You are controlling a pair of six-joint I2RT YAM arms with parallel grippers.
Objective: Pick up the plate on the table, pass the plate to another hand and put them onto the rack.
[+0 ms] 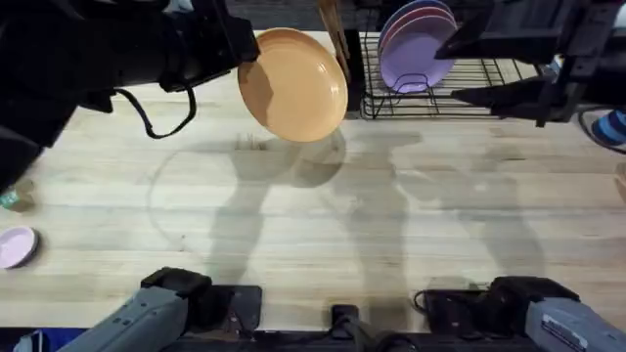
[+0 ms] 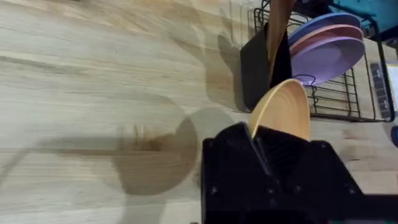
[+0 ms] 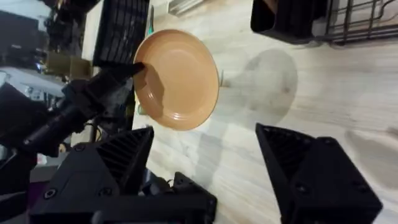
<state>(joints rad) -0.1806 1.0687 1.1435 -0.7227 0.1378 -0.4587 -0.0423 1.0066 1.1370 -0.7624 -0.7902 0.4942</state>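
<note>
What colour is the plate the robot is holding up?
Plain orange-tan plate, no pattern; clearest in the overhead view.

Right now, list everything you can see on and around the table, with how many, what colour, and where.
plate: one, orange-tan, held in the air above the table, left of the rack
rack: one, black wire, far right of the table
lavender, pink and blue plates: three, standing in the rack
dark utensil holder: one, black, on the rack's left end, wooden handle sticking out
small dish: one, pink, near left table edge
table: one, light wood
left claw: black, shut on the plate's rim
right claw: black, open, pointing at the plate
</note>
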